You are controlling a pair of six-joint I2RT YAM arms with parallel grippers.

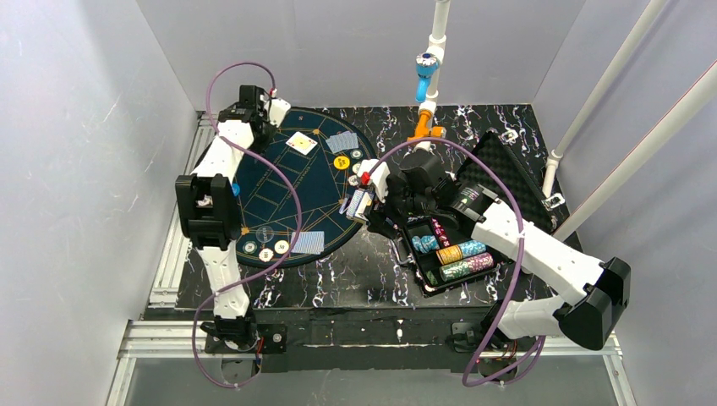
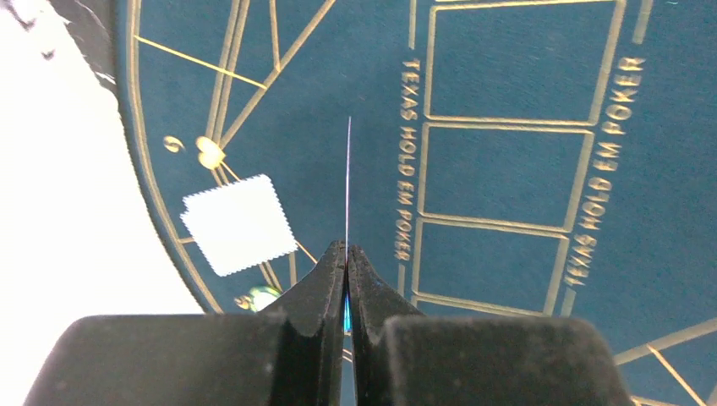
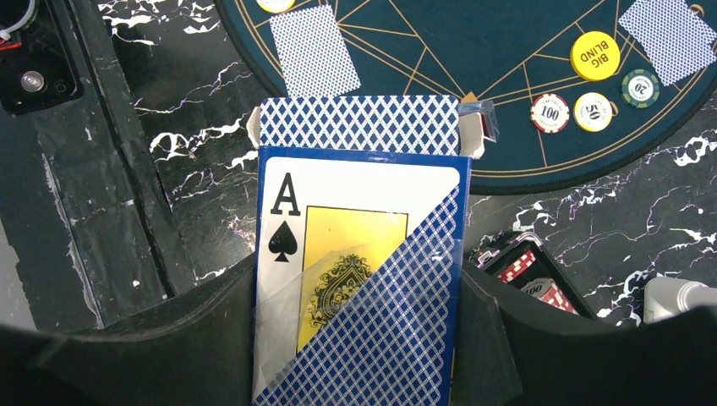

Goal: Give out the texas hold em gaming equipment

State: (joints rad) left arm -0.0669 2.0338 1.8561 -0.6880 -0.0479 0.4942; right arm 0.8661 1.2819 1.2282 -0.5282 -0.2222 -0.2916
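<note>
A thin playing card [image 2: 347,182] shows edge-on, and my left gripper [image 2: 347,250] is shut on it above the blue poker mat [image 2: 507,178]. In the top view that left gripper [image 1: 272,111] hangs over the mat's far left rim. My right gripper [image 3: 359,292] is shut on a blue card box [image 3: 363,245] with an ace of spades on its front and its top flap open. In the top view the box [image 1: 358,203] is at the mat's right edge. A face-up card [image 1: 302,143] and some face-down cards [image 1: 341,142] [image 1: 308,243] lie on the mat.
Chips lie on the mat: a yellow one [image 3: 594,55], a 100 [image 3: 550,112], a 50 [image 3: 593,111], a 20 [image 3: 640,88], and three near its front edge [image 1: 266,252]. The open black case [image 1: 499,165] with rows of chips [image 1: 457,254] lies under the right arm.
</note>
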